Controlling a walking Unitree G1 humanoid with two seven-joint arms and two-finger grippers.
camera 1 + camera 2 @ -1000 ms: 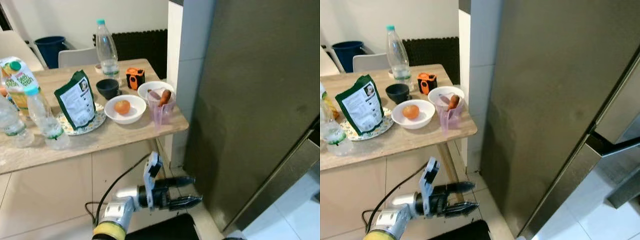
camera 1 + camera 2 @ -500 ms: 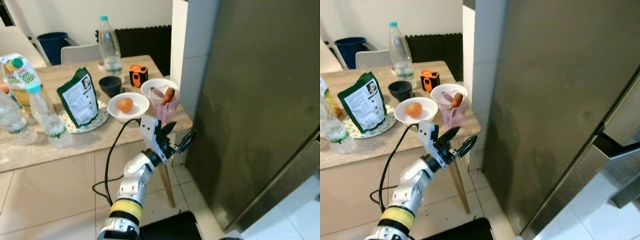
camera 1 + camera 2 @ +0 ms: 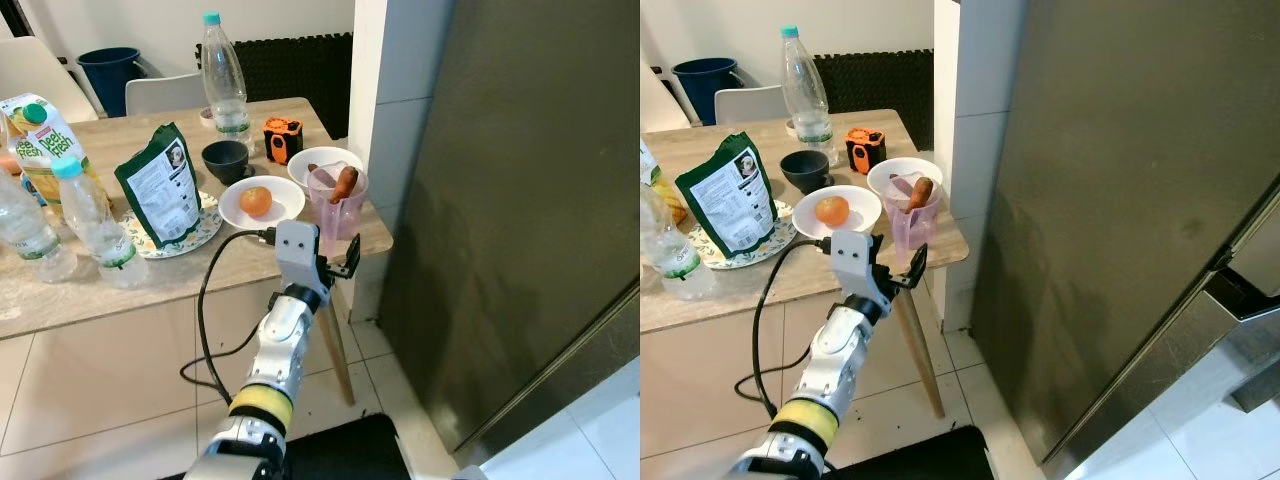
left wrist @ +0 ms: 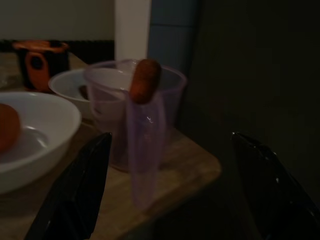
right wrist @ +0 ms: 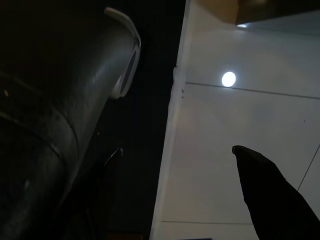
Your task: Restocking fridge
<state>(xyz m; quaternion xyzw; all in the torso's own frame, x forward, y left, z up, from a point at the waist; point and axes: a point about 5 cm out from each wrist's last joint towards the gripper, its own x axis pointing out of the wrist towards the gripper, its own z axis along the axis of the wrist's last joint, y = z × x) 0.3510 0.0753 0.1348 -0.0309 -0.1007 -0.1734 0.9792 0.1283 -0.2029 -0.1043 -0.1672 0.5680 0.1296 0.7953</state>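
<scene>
The fridge [image 3: 520,200] fills the right side, its dark steel door closed. On the table's near right corner stands a purple plastic cup [image 3: 338,208] with an orange-brown carrot-like stick [image 3: 345,182] leaning in it. Beside it is a white bowl [image 3: 285,212] holding an orange fruit [image 3: 256,200]. My left gripper [image 3: 335,272] is raised at the table's front edge, just short of the cup, and is open. In the left wrist view the cup [image 4: 135,115] stands between the two black fingers [image 4: 75,195]. My right gripper [image 5: 170,200] hangs idle in the dark, fingers apart.
Further back on the wooden table [image 3: 180,275] are a second white bowl [image 3: 312,165], a black bowl [image 3: 225,160], an orange tape measure [image 3: 283,137], a green bag [image 3: 160,190], several water bottles [image 3: 90,225] and a juice carton [image 3: 40,140]. A blue bin [image 3: 105,75] stands behind.
My left arm has swung up from low near the floor to the table's front edge, and the open gripper now points at the purple cup. The camera has shifted slightly.
</scene>
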